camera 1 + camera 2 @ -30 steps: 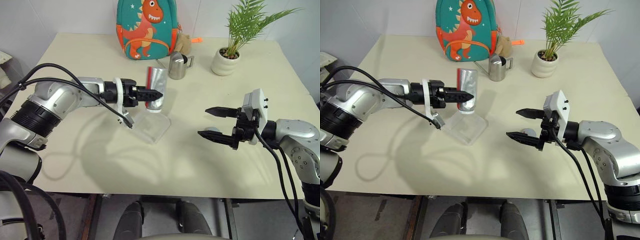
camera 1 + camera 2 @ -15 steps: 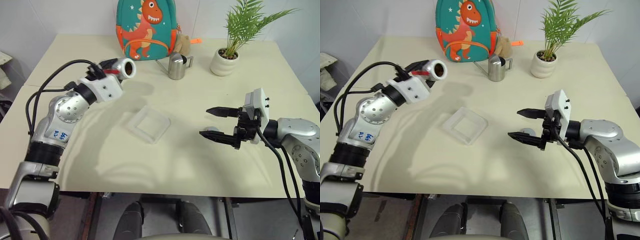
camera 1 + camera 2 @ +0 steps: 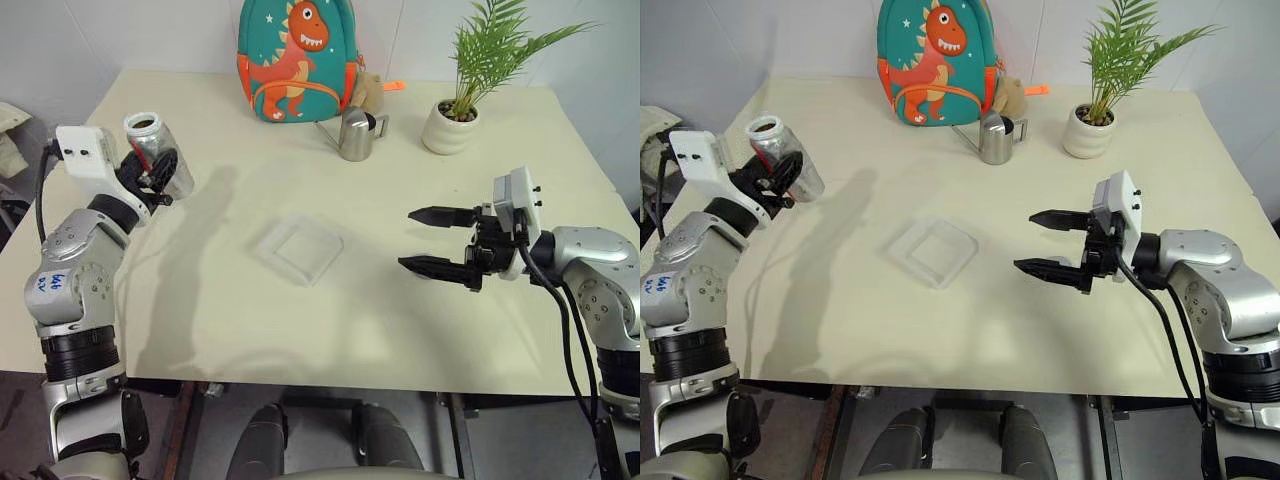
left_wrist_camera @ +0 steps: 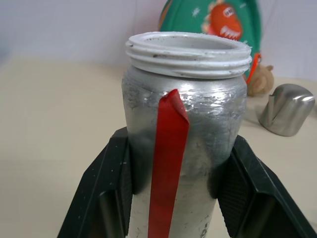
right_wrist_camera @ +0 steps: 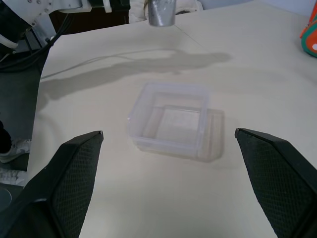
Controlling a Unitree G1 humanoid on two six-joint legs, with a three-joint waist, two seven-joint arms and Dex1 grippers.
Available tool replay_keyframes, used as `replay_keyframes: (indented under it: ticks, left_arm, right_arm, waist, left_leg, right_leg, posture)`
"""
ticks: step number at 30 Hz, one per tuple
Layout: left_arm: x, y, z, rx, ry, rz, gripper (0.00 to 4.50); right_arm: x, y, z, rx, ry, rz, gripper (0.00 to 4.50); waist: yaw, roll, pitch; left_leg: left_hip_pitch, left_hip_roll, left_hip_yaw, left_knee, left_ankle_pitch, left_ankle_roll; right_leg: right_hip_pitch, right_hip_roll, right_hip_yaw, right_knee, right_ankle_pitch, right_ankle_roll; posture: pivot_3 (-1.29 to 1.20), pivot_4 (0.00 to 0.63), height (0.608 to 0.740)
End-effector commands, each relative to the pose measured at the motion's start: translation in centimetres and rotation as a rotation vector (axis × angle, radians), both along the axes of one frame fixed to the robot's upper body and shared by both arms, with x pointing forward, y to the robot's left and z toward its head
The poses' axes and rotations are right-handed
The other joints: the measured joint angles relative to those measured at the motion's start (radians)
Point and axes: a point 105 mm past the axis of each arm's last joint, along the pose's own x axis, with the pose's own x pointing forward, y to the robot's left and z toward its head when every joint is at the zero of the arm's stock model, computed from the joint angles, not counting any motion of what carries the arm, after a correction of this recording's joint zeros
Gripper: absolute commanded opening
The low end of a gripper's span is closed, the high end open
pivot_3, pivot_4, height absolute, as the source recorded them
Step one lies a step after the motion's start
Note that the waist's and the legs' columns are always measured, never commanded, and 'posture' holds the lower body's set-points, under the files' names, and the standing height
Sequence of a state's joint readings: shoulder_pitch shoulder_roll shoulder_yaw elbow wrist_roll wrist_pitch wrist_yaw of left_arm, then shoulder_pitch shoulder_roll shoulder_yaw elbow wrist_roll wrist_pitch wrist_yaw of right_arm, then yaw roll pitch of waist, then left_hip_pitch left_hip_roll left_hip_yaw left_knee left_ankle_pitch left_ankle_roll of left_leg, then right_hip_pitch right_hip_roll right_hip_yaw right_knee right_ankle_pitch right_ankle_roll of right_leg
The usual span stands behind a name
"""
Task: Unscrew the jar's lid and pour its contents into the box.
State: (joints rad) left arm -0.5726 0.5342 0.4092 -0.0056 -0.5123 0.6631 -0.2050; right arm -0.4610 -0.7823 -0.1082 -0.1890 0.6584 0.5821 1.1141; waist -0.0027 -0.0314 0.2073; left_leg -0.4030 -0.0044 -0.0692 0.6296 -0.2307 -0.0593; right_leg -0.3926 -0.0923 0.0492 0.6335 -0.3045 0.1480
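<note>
The jar's [image 3: 155, 155] lower body is hidden between the left gripper's [image 4: 173, 188] 2 black fingers [image 4: 106, 191], which are clamped on its sides; its open, threaded white mouth points up, tipped a little, and the inside is too dark to make out from the head views. In the left wrist view the base is cut off by the frame edge, and a red strip runs down the silvery wall. No cap sits on the mouth. The left arm is bent up at the table's [image 3: 200, 300] left edge, holding the jar above the surface, well apart from the box [image 3: 298, 251].

The box lies near the table's centre, clear and hard to read; it is empty.

The right gripper [image 3: 440, 241] hovers level over the table to the right of the box, pointing toward it, its 2 fingers spread wide and holding nothing.
</note>
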Motion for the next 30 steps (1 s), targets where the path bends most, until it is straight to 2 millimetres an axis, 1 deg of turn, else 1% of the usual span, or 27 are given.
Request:
replay_keyframes:
  ticks: [1,3,5,6,7,8,10,11,14,16,20,21,23,26,29,30]
  left_arm:
    - [-0.1,-0.9,2.8,0.212,-0.072,-0.016,1.85]
    - [0.1,-2.5,3.9,0.563,-0.152,-0.023,1.85]
    - [0.2,-5.1,5.0,0.925,-0.275,-0.069,1.85]
    - [0.2,-6.2,5.3,1.010,-0.321,-0.096,1.85]
    - [0.0,-7.7,5.4,1.171,-0.394,-0.132,1.85]
    - [-0.1,-9.0,5.3,1.265,-0.450,-0.172,1.85]
    - [-0.4,-11.3,4.5,1.495,-0.567,-0.251,1.85]
    - [-0.6,-12.3,4.1,1.555,-0.615,-0.286,1.85]
    - [-0.9,-14.0,3.3,1.720,-0.742,-0.352,1.85]
    - [-1.5,-15.3,2.6,1.886,-0.877,-0.413,1.85]
    - [-1.9,-16.6,2.0,2.079,-1.064,-0.471,1.85]
    - [-2.0,-17.1,2.0,2.181,-1.149,-0.469,1.85]
    - [-1.9,-17.6,2.3,2.297,-1.268,-0.439,1.85]
    - [-1.6,-17.8,3.1,2.440,-1.420,-0.346,1.85]
    - [-1.2,-17.7,3.8,2.525,-1.547,-0.251,1.85]
    - [-0.9,-17.5,3.7,2.558,-1.574,-0.234,1.85]
  right_arm:
    - [-0.1,0.0,1.5,0.017,-0.076,0.010,4.49]
    - [-0.1,0.0,1.5,0.014,-0.079,0.006,4.49]
    - [-0.1,0.1,1.4,0.012,-0.080,0.004,4.49]
    - [-0.1,0.1,1.4,0.012,-0.081,0.002,4.49]
    - [-0.2,0.1,1.3,0.012,-0.082,-0.001,4.49]
    - [-0.2,0.1,1.3,0.013,-0.084,-0.005,4.49]
    - [-0.3,0.1,1.2,0.013,-0.084,-0.010,4.49]
    - [-0.3,0.1,1.1,0.013,-0.083,-0.013,4.49]
    - [-0.4,0.1,1.0,0.014,-0.084,-0.024,4.49]
    - [-0.6,0.0,1.0,0.018,-0.084,-0.032,4.49]
    - [-0.7,0.0,0.8,0.019,-0.084,-0.045,4.49]
    - [-0.8,0.0,0.8,0.020,-0.084,-0.049,4.49]
    - [-0.9,0.0,0.7,0.022,-0.084,-0.054,4.49]
    - [-1.0,0.0,0.7,0.024,-0.084,-0.058,4.49]
    - [-1.0,0.0,0.8,0.026,-0.085,-0.060,4.49]
    - [-1.0,0.1,0.8,0.027,-0.085,-0.059,4.49]
  waist:
    - [-0.001,0.000,0.000]
    - [-0.001,0.000,0.000]
    - [0.001,0.000,0.000]
    - [0.004,0.000,0.000]
    - [0.005,0.000,0.000]
    - [0.006,0.000,0.000]
    - [0.005,0.000,0.000]
    - [0.003,0.000,0.000]
    - [-0.003,0.000,0.000]
    - [-0.003,0.000,0.000]
    - [0.000,0.000,0.000]
    - [0.001,0.000,0.000]
    - [0.002,0.000,0.000]
    - [0.002,0.000,0.000]
    - [-0.002,0.000,0.000]
    - [-0.002,0.000,0.000]
  left_leg:
    - [0.000,0.000,0.000,0.000,0.000,0.000]
    - [0.000,0.000,0.000,-0.001,0.000,0.000]
    - [0.000,0.000,0.001,-0.002,0.000,-0.001]
    - [0.000,0.000,0.001,-0.003,0.000,-0.001]
    - [-0.001,0.000,0.001,-0.003,0.000,-0.001]
    - [-0.001,0.000,0.001,-0.003,0.000,-0.001]
    - [-0.002,-0.001,0.002,-0.004,0.000,0.000]
    - [-0.002,-0.001,0.003,-0.004,0.000,0.000]
    - [-0.002,0.000,0.004,-0.007,0.000,0.000]
    - [-0.002,0.000,0.005,-0.008,0.000,0.000]
    - [-0.002,0.001,0.006,-0.008,0.000,0.000]
    - [-0.002,0.000,0.006,-0.007,0.000,0.000]
    - [-0.003,0.000,0.007,-0.006,0.000,0.000]
    - [-0.002,-0.001,0.007,-0.005,0.000,0.001]
    - [-0.002,-0.001,0.008,-0.004,-0.001,0.002]
    - [-0.002,-0.001,0.009,-0.004,-0.001,0.002]
  right_leg:
    - [0.000,0.000,0.000,0.000,0.000,0.000]
    - [0.000,0.000,0.000,-0.001,0.000,0.000]
    - [0.000,0.001,0.001,-0.004,0.001,-0.001]
    - [0.000,0.001,0.000,-0.005,0.001,-0.001]
    - [0.000,0.001,0.000,-0.007,0.002,0.000]
    - [0.001,0.000,0.000,-0.008,0.002,0.000]
    - [0.001,-0.001,0.001,-0.010,0.003,0.001]
    - [0.001,-0.001,0.001,-0.011,0.003,0.001]
    - [-0.001,0.000,0.003,-0.011,0.003,0.001]
    - [-0.003,0.001,0.004,-0.010,0.003,0.001]
    - [-0.003,0.001,0.005,-0.010,0.002,0.001]
    - [-0.003,0.001,0.005,-0.010,0.003,0.002]
    - [-0.003,0.001,0.006,-0.010,0.003,0.003]
    - [-0.002,0.001,0.007,-0.010,0.004,0.005]
    - [-0.002,0.000,0.008,-0.010,0.005,0.006]
    - [-0.002,0.000,0.009,-0.010,0.005,0.006]
  posture:
    - [0.00,0.150,0.740]
    - [0.00,0.150,0.740]
    - [0.00,0.150,0.740]
    - [0.00,0.150,0.740]
    - [0.00,0.150,0.740]
    - [0.00,0.150,0.740]
    - [0.00,0.150,0.740]
    - [0.00,0.150,0.740]
    - [0.00,0.150,0.740]
    - [0.00,0.150,0.740]
    - [0.00,0.150,0.740]
    - [0.00,0.150,0.740]
    - [0.00,0.150,0.740]
    - [0.00,0.150,0.740]
    - [0.00,0.150,0.740]
    - [0.00,0.150,0.740]
